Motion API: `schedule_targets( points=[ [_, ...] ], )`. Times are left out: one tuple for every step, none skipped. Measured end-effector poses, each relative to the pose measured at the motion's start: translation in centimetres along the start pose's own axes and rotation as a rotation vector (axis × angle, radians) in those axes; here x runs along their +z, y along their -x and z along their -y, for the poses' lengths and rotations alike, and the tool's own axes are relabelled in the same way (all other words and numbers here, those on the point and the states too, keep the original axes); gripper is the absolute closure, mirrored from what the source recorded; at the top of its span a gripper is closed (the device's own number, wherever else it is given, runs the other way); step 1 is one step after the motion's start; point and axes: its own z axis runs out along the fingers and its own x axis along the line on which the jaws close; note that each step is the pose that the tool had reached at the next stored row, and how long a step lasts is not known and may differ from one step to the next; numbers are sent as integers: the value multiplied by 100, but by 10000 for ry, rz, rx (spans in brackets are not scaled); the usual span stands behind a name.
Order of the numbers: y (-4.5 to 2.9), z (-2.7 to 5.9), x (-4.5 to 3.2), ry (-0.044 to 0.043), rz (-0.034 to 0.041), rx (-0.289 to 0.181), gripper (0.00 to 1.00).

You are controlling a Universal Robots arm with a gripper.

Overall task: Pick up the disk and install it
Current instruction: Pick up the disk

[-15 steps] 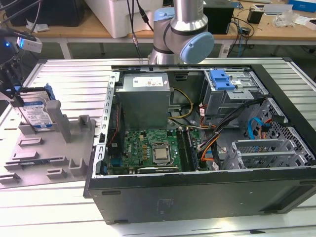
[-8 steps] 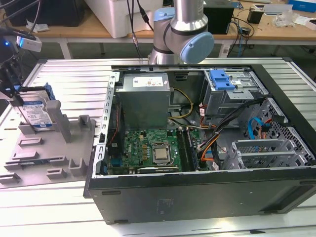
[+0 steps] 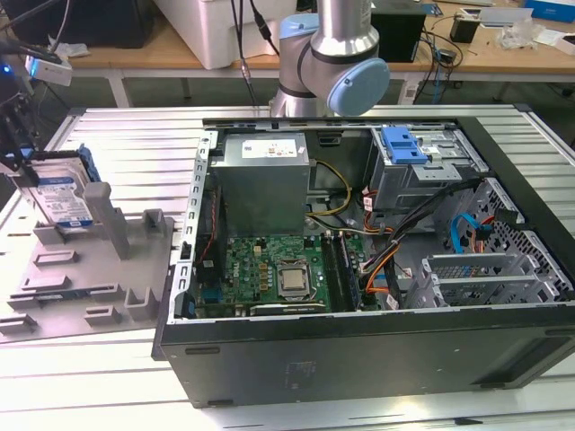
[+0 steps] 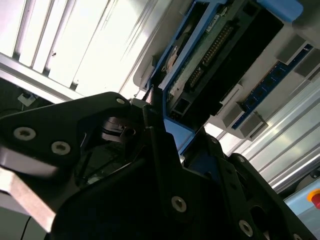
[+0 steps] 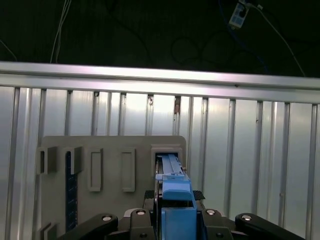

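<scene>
The disk (image 3: 59, 192), silver with a white-and-blue label and a blue carrier frame, stands on edge at the far end of the grey holder (image 3: 99, 260), at the exterior view's left. My gripper (image 3: 18, 163) reaches it from the left edge of that view. In the first wrist view the blue frame (image 5: 175, 192) runs between my two dark fingers (image 5: 150, 196), which press on both its sides, and its far end sits in a slot of the holder (image 5: 110, 150). The second wrist view shows the disk's connector edge (image 4: 215, 55) just beyond the gripper (image 4: 159, 112).
An open computer case (image 3: 359, 359) lies on the slatted metal table (image 3: 117, 126). It holds a grey power supply (image 3: 265, 184), a green motherboard (image 3: 278, 274) and a drive cage with a blue bracket (image 3: 402, 144). The arm's base (image 3: 328, 54) stands behind it.
</scene>
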Motion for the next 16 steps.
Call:
schedule_targets(
  points=[
    [0, 0, -13, 1, 0, 3, 63],
    [-1, -1, -30, 1, 0, 7, 63],
    [-1, -1, -43, 1, 0, 9, 63],
    [-2, -2, -69, 2, 0, 15, 63],
    [-3, -3, -84, 1, 0, 19, 63],
    [-3, -3, -96, 1, 0, 23, 63],
    [-4, -3, -114, 1, 1, 28, 63],
    [-4, -4, -126, 2, 0, 31, 63],
    [-4, -4, -136, 1, 1, 34, 63],
    [-5, -5, -149, 1, 1, 37, 63],
    [-5, -5, -160, 1, 1, 40, 63],
    [-6, -6, -175, 1, 1, 43, 63],
    [-6, -6, -187, 1, 0, 46, 63],
    [-7, -6, -208, 1, 1, 50, 63],
    [-7, -7, -224, 1, 1, 53, 63],
    [-8, -7, -240, 2, 2, 55, 63]
  ],
)
